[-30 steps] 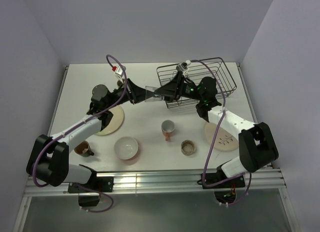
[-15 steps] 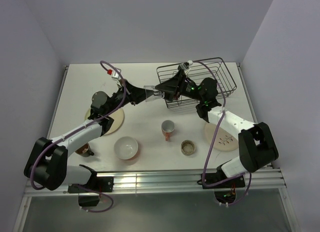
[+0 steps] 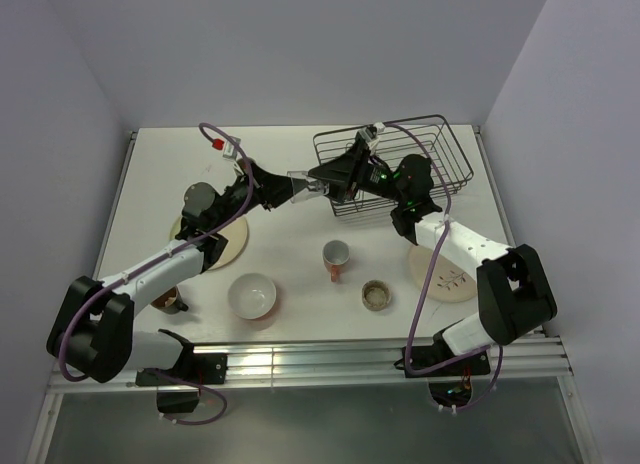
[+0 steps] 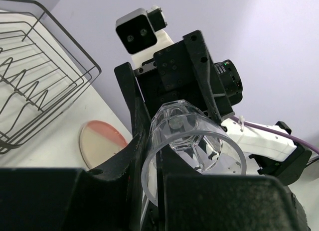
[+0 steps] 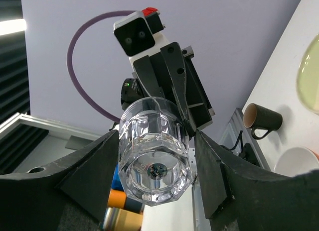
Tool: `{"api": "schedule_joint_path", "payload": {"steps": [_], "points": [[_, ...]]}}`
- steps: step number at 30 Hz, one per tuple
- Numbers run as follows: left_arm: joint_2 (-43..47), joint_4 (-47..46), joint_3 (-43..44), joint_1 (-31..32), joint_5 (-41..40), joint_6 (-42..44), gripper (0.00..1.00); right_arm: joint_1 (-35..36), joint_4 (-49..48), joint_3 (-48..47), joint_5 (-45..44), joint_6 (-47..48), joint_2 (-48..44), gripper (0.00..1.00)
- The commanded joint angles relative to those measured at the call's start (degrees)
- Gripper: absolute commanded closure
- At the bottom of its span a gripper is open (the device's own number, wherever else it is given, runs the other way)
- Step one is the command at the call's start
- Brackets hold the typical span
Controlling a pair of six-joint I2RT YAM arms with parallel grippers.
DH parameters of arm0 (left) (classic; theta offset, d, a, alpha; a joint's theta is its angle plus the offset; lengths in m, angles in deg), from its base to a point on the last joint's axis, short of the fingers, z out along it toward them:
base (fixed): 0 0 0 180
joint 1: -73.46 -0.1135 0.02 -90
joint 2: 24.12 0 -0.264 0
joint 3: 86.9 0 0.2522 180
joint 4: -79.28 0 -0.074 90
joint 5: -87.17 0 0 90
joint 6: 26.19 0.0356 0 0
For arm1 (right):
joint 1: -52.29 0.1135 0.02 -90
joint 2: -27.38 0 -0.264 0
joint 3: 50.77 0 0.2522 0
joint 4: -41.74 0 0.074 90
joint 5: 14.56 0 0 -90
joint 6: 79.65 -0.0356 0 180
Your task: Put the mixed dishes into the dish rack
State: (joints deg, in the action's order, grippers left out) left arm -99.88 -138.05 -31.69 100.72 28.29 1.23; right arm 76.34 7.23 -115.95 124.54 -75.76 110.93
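Jaws at both clear glass (image 3: 304,183) ends

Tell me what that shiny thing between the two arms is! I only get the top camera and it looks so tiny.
Observer: It's a clear glass. The left wrist camera looks straight into its open mouth.
Operator: Who's holding it?
Observer: The left tool pinches the wall of the glass at the rim.
Operator: What's the other arm doing?
Observer: In the right wrist camera, the right tool has one finger on each side of the thick base. I cannot tell whether it is squeezing.
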Motion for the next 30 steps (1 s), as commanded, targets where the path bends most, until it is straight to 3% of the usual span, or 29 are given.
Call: {"api": "schedule_joint_path", "payload": {"steps": [1,3,7,10,14,18,30], "points": [[1.67,-0.15,0.65,0.33,-2.37,2.56,1.00,1.08,-1.74,-1.58,0.21,-0.91,-1.28,0.34],[1.59,-0.15,0.56,0.33,-2.72,2.65,0.99,1.00,-2.09,-1.75,0.47,-1.17,-1.11,0.41],[1.41,0.03,0.56,0.33,-3.25,2.56,0.95,1.08,-3.14,-1.84,0.47,-1.70,-0.84,0.69],[1.24,0.38,0.73,0.33,-3.08,2.21,0.77,1.08,-3.41,-2.11,0.47,-2.05,-0.76,0.79],[1.32,1.43,0.65,0.33,-2.90,1.86,0.49,0.91,-3.76,-2.72,0.29,-2.22,-0.41,0.83],[2.29,3.36,0.39,0.33,-2.81,2.38,0.35,-1.10,-4.29,-3.68,0.21,-2.23,0.30,0.88],[9.41,14.61,1.17,-1.07,-6.59,8.79,0.12,-6.12,-6.05,-2.37,2.66,2.25,1.62,0.91]]}}
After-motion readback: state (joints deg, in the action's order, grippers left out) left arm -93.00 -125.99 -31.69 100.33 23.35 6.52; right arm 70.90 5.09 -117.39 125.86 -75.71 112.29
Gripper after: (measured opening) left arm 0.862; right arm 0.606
